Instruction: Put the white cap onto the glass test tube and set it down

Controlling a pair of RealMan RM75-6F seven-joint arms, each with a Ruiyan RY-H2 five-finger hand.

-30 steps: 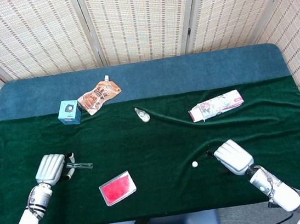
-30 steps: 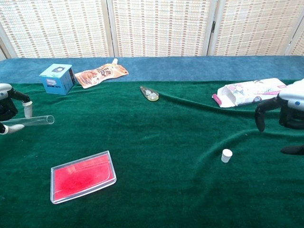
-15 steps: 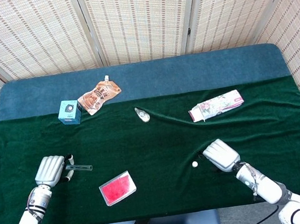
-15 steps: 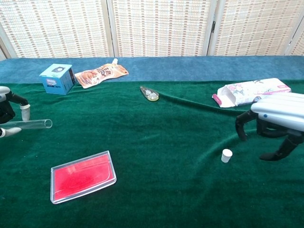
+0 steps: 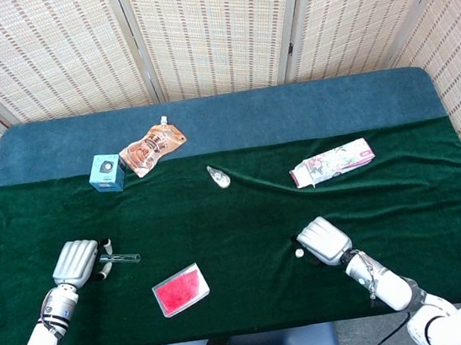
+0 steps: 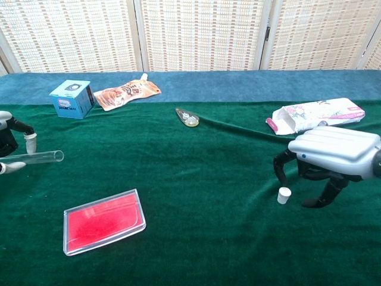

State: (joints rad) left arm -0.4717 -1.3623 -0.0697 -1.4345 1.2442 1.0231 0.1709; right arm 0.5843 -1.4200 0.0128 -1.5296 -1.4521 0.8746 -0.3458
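The small white cap (image 6: pixel 284 195) stands on the green cloth; in the head view the cap (image 5: pixel 299 253) sits just left of my right hand (image 5: pixel 322 239). That right hand (image 6: pixel 331 159) hovers over the cap's right side, fingers spread and curled downward around it, apart from it. At the far left my left hand (image 5: pixel 76 263) holds the glass test tube (image 5: pixel 121 258) by its closed end. The tube (image 6: pixel 37 157) points right, open mouth toward the table's middle, with the left hand (image 6: pixel 8 146) at the frame edge.
A red flat case (image 6: pixel 104 221) lies front left. A teal box (image 6: pixel 71 99) and an orange pouch (image 6: pixel 127 92) sit at the back left. A small clear dispenser (image 6: pixel 187 117) lies mid-table, and a flowered carton (image 6: pixel 314 115) lies behind my right hand.
My right hand has slid left across the cloth until its fingers stand over the white cap. The left hand and tube have shifted slightly toward the left.
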